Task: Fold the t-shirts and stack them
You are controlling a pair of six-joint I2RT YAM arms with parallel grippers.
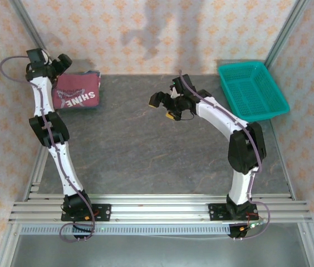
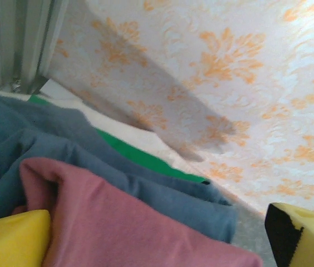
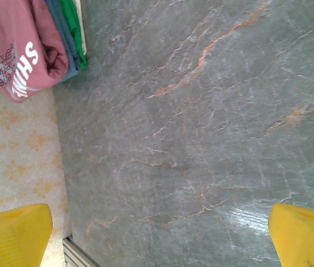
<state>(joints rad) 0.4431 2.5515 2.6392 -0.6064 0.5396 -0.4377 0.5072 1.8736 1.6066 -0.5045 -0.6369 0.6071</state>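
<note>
The t-shirts lie folded in a stack at the table's far left corner. The maroon one (image 1: 76, 93) with white "SHINE" lettering is on top, and the dark blue one (image 1: 94, 74) peeks out beneath it. My left gripper (image 1: 57, 67) hovers at the stack's left end. In the left wrist view this gripper (image 2: 157, 245) is open, its yellow fingertips (image 2: 12, 239) wide apart over the maroon shirt (image 2: 118, 222), with the blue shirt (image 2: 90, 161) just behind. My right gripper (image 1: 165, 105) is open and holds nothing above the bare middle of the table. In its own wrist view, the right gripper (image 3: 157, 239) looks towards the maroon shirt (image 3: 18, 50) and the blue shirt (image 3: 62, 33).
A green cloth (image 2: 140, 156) lies under the blue shirt, its edge (image 3: 72, 28) showing at the stack's side. A teal mesh basket (image 1: 253, 92) stands at the far right. The patterned back wall (image 1: 162, 33) is close behind the stack, and a metal frame post (image 2: 26, 44) stands in the corner.
</note>
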